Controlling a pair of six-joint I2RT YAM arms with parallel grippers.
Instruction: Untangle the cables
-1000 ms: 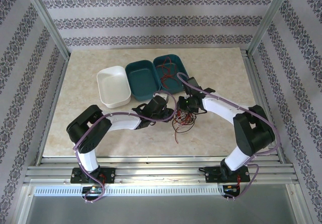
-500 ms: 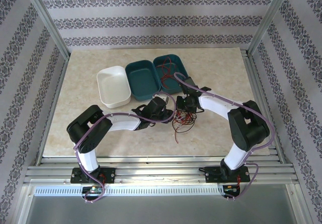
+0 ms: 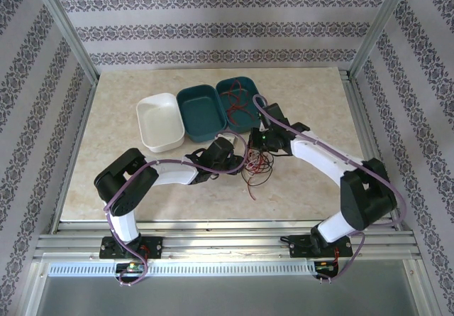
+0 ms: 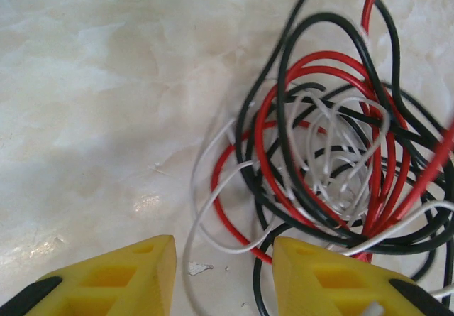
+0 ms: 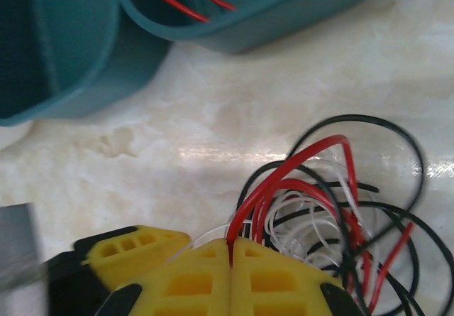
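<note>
Jaws of the yellow-tipped right gripper (image 5: 230, 248), low in its wrist view, were clamped on a red strand of the tangled thin red, black and white cables (image 5: 333, 209) just above; the left gripper (image 4: 223, 252) stood parted beside them. A hard pull could cinch the knot tighter.

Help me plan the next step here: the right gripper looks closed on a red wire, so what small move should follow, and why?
Probably raise the right gripper slowly toward the teal bin. Its jaws are shut on a red wire that loops back into the tangle, and that bin already holds red wires, so a gentle pull should start freeing it.
</note>
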